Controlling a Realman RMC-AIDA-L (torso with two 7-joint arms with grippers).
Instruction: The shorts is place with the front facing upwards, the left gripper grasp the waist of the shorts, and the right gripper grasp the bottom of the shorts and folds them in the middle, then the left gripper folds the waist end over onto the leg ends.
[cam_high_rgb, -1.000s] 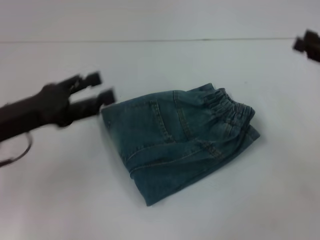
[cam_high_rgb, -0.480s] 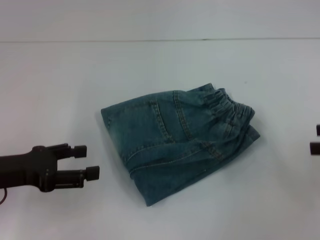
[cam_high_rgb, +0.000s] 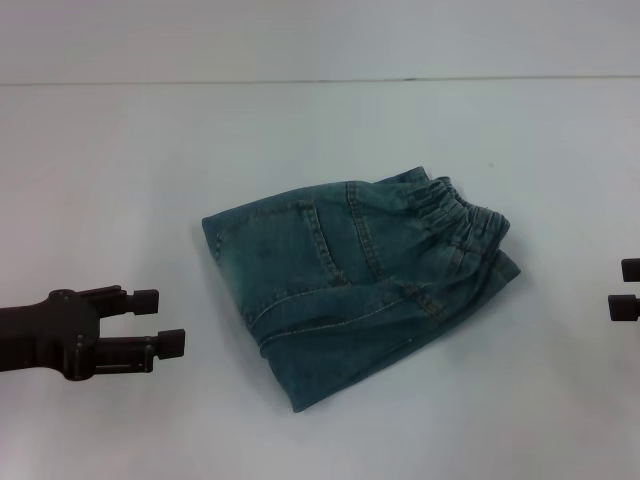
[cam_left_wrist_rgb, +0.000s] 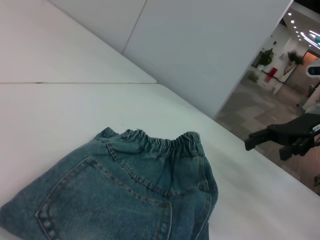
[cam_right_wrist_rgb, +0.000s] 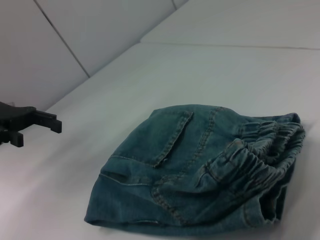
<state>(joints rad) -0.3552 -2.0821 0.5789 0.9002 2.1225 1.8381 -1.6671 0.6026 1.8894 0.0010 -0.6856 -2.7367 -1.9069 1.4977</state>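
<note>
On the white table (cam_high_rgb: 120, 160) the folded denim shorts (cam_high_rgb: 355, 280) lie flat, elastic waist toward the right gripper (cam_high_rgb: 628, 290). Well left of the shorts, the left gripper (cam_high_rgb: 160, 320) hovers empty, fingers parted. Right of them, the right gripper's fingers also stand apart.

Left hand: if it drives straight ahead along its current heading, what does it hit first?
Probably the shorts: the left hand points across the table at their near folded edge. It is well above the table, so it might pass over.
</note>
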